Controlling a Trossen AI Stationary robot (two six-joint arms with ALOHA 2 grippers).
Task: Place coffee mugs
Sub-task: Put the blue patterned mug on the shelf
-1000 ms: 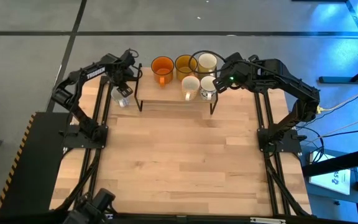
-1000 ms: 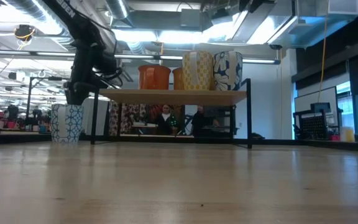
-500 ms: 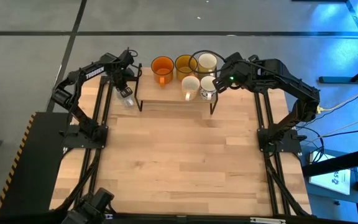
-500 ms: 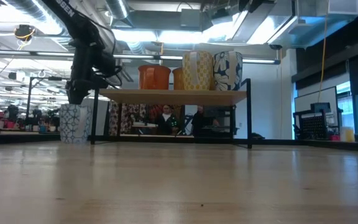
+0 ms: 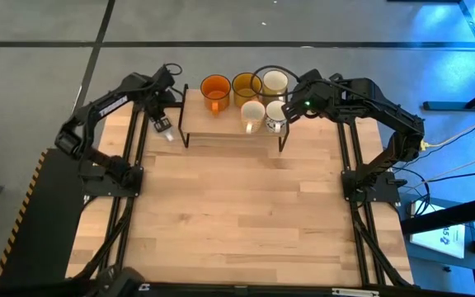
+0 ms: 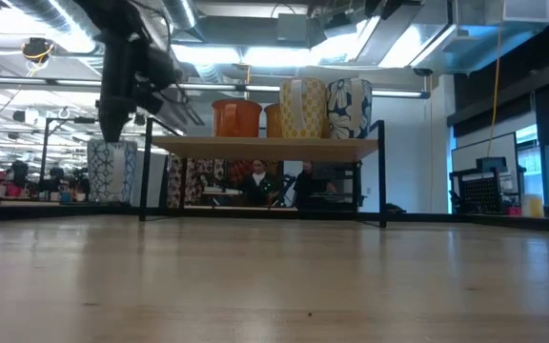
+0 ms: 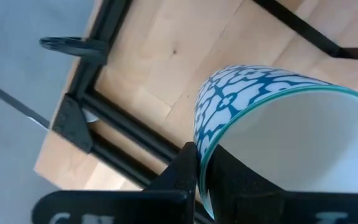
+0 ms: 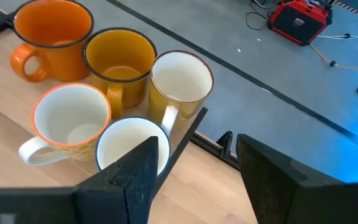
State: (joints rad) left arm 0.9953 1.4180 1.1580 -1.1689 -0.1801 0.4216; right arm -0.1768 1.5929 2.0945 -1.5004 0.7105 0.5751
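A white coffee mug with a blue pattern and a teal rim (image 6: 111, 173) (image 7: 247, 106) hangs just left of the shelf, with my left gripper (image 5: 162, 122) shut on it from above. Five more coffee mugs stand on their bases on the wooden shelf (image 6: 265, 148). They are an orange one (image 8: 51, 25), an amber one (image 8: 118, 56), a cream-yellow one (image 8: 179, 78) and two white ones (image 8: 70, 118) (image 8: 129, 146). My right gripper (image 8: 194, 180) hovers open beside the near white mug at the shelf's right end, touching nothing. My left gripper pinches the mug's wall at the rim (image 7: 205, 163), one finger (image 7: 182, 171) outside and the other inside the mug. The fingers come from above, pointing down. The mug hangs roughly upright below them, its base clear of the table.
The shelf stands on a black frame (image 5: 283, 140) at the table's far edge. The wooden tabletop (image 5: 237, 206) stretches toward the near edge. People show in the room behind the table (image 6: 255, 181).
My left gripper has taken hold of the blue-patterned mug and risen with it. The mug stood on the table a second ago. Now it hangs clear of the table and has shifted a little toward the shelf.
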